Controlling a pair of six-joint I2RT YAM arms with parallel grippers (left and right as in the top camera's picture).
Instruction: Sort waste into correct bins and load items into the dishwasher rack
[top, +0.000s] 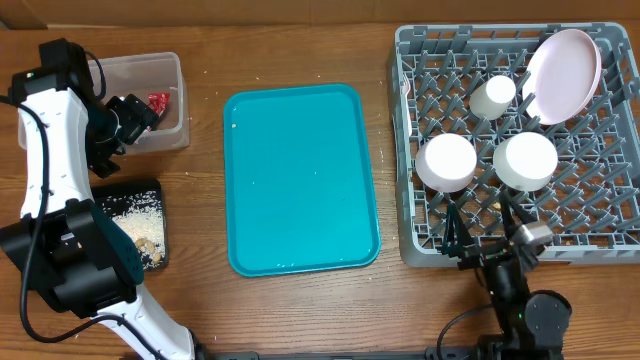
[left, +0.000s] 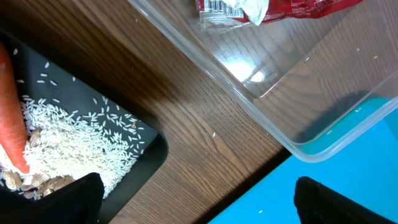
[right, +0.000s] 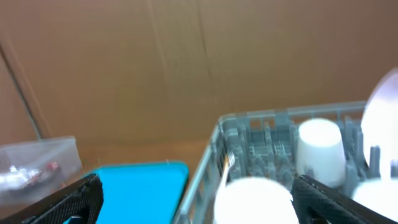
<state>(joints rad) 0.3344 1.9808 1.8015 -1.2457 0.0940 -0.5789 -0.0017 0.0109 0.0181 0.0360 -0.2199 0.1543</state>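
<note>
Right now my left gripper (left: 199, 208) hangs wide open and empty above the counter (left: 205, 118), between the clear tub (left: 323, 81) and the black tray (left: 149, 155). Inside the tub lies the red wrapper (left: 292, 7) with what may be a napkin scrap. The black tray holds the rice (left: 81, 137) and the carrot (left: 11, 112). My right gripper (right: 205, 205) is also spread open and empty, raised above the near edge of the dishwasher rack (top: 600, 210). The plate (top: 563, 75), cup (top: 493, 96) and two bowls (top: 447, 162) sit in the rack. The teal tray (top: 300, 180) lies mid-counter.
</note>
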